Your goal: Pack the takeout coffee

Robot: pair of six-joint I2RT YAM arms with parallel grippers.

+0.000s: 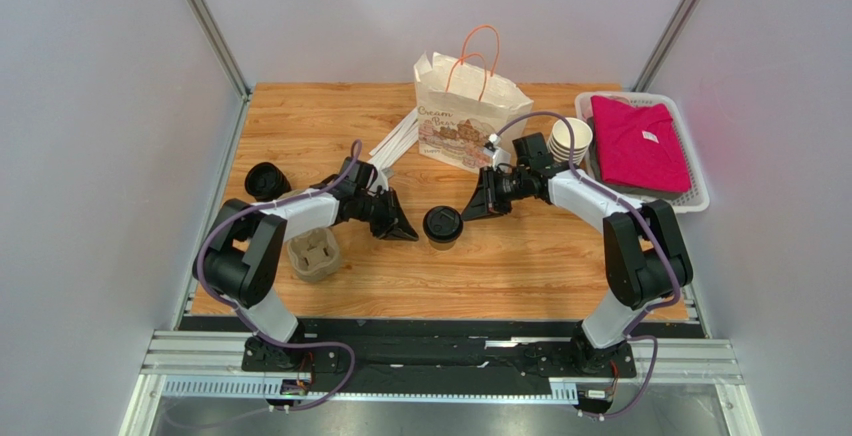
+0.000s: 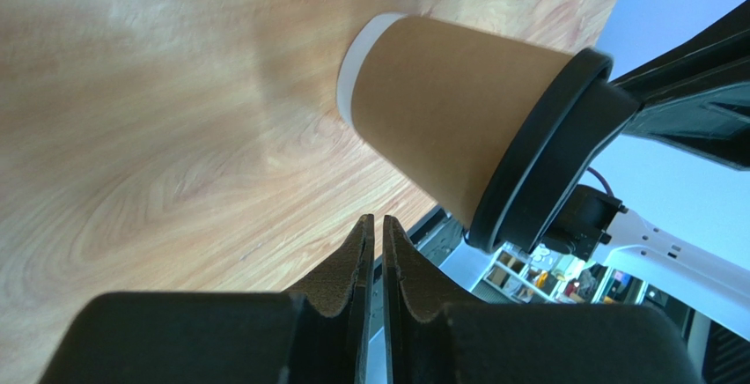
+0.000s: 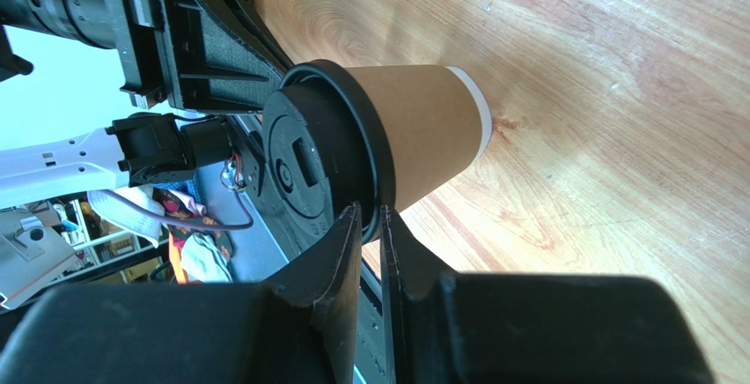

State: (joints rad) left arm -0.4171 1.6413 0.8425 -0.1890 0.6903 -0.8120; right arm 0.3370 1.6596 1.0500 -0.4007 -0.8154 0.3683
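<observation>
The takeout coffee stands upright near the middle of the worktop, a little toward the near edge, with its black lid on. It is outside the paper bag, which stands upright at the middle of the far edge with its orange handles up.

The two arms reach in low from either side, and the cup sits between them. The left gripper points at the cup from the left, just beside it but apart from it. In the left wrist view its fingers are clenched to a thin slit with nothing in it, and the cup's brown wall shows beyond the tips.

The right gripper comes from the right, with its tips at the lid. In the right wrist view its fingers are also only a thin slit apart, and the lid's rim runs right at the tips. The view is too tight there, so I cannot tell whether they pinch the rim or only sit against it.

A grey-brown pulp tray lies toward the near left corner. A stack of black lids sits by the left edge. White wrapped sticks, possibly straws, lie left of the bag. A stack of lidless cups rests just beside a white basket at the right edge, which holds a folded pink garment.
</observation>
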